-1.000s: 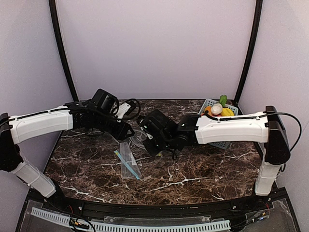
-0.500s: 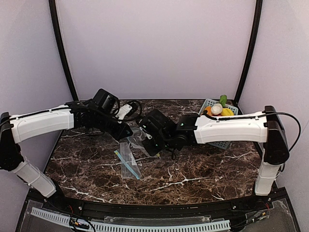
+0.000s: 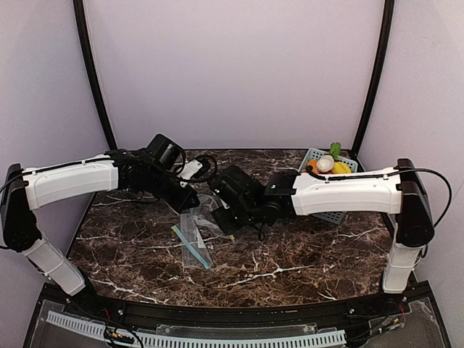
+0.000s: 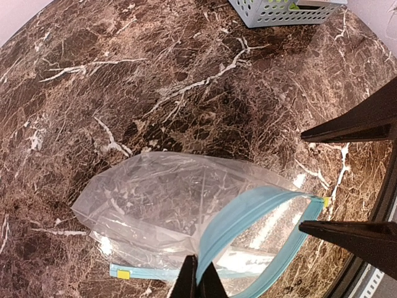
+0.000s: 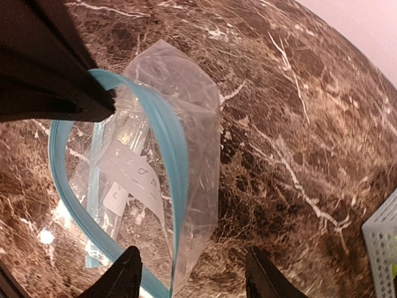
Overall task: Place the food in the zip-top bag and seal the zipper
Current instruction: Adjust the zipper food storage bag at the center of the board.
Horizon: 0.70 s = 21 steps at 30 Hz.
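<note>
Zip-top bag (image 4: 180, 198) is pinched at its rim by the left gripper (image 4: 197, 273); right gripper (image 5: 193, 251) is spread open; rim could be tugged free

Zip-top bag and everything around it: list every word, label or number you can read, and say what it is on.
The zip-top bag has a white printed panel: faint marks, too blurred to read.
Nothing else in any view carries legible text.
</note>
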Each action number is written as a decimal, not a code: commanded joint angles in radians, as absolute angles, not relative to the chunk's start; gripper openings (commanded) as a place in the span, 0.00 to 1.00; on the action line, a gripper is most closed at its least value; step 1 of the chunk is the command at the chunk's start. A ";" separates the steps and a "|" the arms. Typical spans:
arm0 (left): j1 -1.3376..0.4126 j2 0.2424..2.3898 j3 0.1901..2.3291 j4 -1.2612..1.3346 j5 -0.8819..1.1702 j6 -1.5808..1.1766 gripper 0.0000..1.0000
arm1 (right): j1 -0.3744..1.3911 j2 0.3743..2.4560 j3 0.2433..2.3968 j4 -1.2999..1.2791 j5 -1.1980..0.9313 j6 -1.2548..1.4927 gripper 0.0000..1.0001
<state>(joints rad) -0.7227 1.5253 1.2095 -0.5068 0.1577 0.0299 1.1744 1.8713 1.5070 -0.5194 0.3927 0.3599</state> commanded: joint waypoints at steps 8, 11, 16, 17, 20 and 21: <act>-0.652 1.535 1.170 -0.488 0.189 -0.045 0.01 | 1.171 1.661 1.385 -0.494 0.351 0.444 0.87; -0.645 1.522 1.162 -0.488 0.186 -0.051 0.01 | 1.151 1.618 1.342 -0.513 0.356 0.472 0.90; -0.638 1.509 1.153 -0.493 0.177 -0.061 0.01 | 1.059 1.553 1.296 -0.617 0.423 0.518 0.95; -0.638 1.505 1.152 -0.493 0.173 -0.061 0.01 | 1.037 1.543 1.294 -0.648 0.441 0.530 0.97; -0.637 1.496 1.149 -0.494 0.162 -0.062 0.01 | 0.953 1.528 1.286 -0.723 0.463 0.569 0.98; -0.638 1.495 1.148 -0.495 0.158 -0.061 0.01 | 0.927 1.524 1.282 -0.744 0.471 0.582 0.98</act>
